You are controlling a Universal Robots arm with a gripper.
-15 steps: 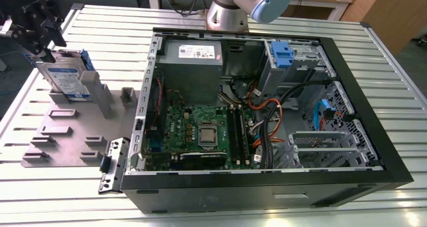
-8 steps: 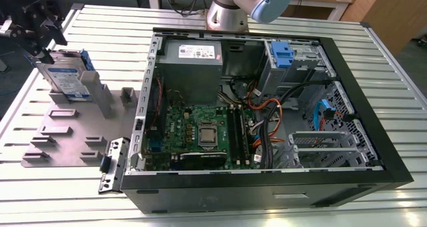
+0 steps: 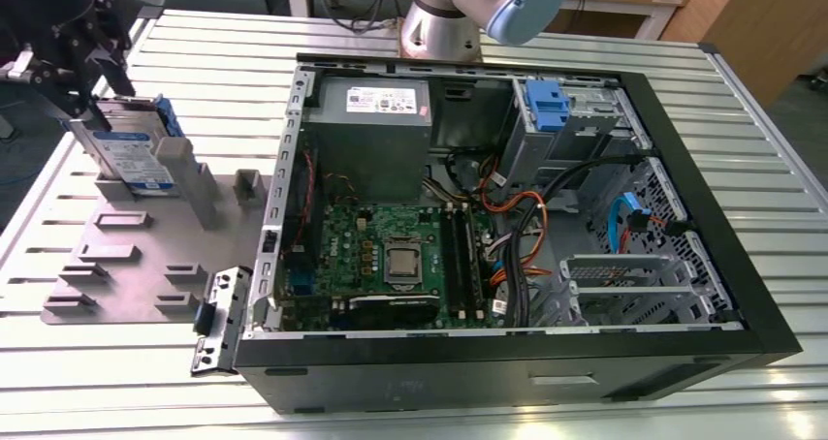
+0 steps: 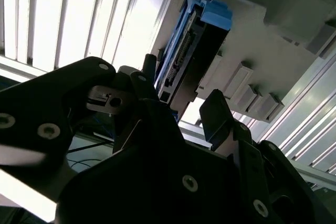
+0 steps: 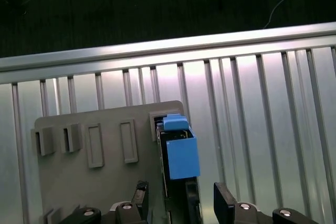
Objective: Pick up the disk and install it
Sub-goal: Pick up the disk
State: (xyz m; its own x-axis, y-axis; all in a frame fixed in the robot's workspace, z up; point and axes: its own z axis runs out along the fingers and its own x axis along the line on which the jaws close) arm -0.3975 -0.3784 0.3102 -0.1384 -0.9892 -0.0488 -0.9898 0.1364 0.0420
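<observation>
The jaws are seen spread apart, one set to each side of the disk (image 5: pixel 181 156), with a gap left on both sides. Nothing is gripped by the gripper (image 5: pixel 181 190). The disk is stood on edge in a slot of the grey fixture plate (image 3: pixel 130 266), just outside the open computer case (image 3: pixel 453 367) (on the exterior view's left of it). The pick-up is judged not yet made, and the whole installation inside the case is left undone.
</observation>
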